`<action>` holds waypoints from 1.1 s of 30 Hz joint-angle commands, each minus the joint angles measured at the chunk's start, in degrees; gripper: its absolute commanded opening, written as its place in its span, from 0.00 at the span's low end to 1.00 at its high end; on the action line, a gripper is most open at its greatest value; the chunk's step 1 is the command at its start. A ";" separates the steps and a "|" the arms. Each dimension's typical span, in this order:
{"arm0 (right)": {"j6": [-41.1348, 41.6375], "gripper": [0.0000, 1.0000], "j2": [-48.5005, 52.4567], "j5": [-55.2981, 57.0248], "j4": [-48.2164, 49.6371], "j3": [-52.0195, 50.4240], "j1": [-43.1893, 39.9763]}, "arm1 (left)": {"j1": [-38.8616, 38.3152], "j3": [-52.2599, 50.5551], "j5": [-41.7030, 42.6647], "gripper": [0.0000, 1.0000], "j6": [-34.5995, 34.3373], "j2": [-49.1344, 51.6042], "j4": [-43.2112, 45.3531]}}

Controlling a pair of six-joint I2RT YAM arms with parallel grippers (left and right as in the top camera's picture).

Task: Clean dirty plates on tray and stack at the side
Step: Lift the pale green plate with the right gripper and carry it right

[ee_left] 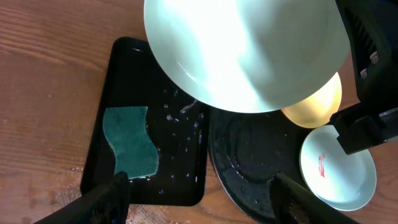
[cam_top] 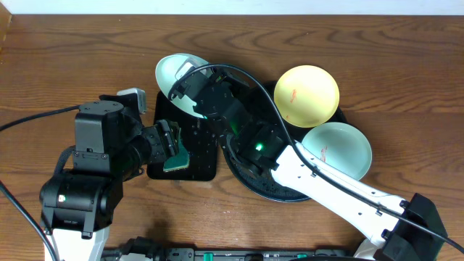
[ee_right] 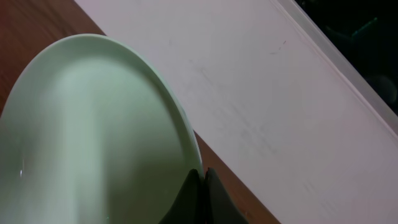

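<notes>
"So, right gripper (ee_right: pixel 200 186) — clamped on what?"

"Pressed together on the rim of one mint plate (cam_top: pixel 177 72), tilted, high above the far end of the rectangular tray (cam_top: pixel 199 168). Only a thin bite on the edge, judging from the right wrist view."

"And the left gripper (ee_left: pixel 200 185)?"

"Fingers (ee_left: pixel 115 190) apart, holding nothing, hovering over the near end of the same tray. Sponge (ee_left: pixel 130 143) lying flat below, just beside one finger."

"Main risk from here?"

"Probably a slip. Water drops (ee_left: pixel 180 112) on the tray, so likely a wet rim too — with a quick turn of the wrist, maybe a fall of the plate onto the tray or the table (cam_top: pixel 58 43)."

"Anything else?"

"Hard rubbing with the sponge against such a small grip: possibly a twist of the plate out of the hold. Also little room between the two grippers, so some danger of a bump. Yellow plate (cam_top: pixel 307 94) and second mint plate (cam_top: pixel 337 148), red marks on both, waiting at the right side of the round tray (cam_top: pixel 264 193)."
</notes>
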 commanded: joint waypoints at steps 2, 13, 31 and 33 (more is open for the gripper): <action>-2.73 0.01 -1.44 1.03 0.39 0.76 0.61 | 0.28 1.22 -0.35 0.73 0.98 0.09 -0.13; -7.08 0.01 -1.44 1.03 0.42 0.76 0.61 | 0.28 1.22 -0.35 0.73 0.98 0.09 -0.11; -8.63 0.01 -1.44 1.18 2.78 0.76 0.61 | 0.28 1.22 -0.35 0.74 0.98 0.09 -0.11; -8.63 0.01 -1.44 1.20 2.75 0.76 0.61 | 0.28 1.22 -0.35 0.74 0.98 0.09 -0.11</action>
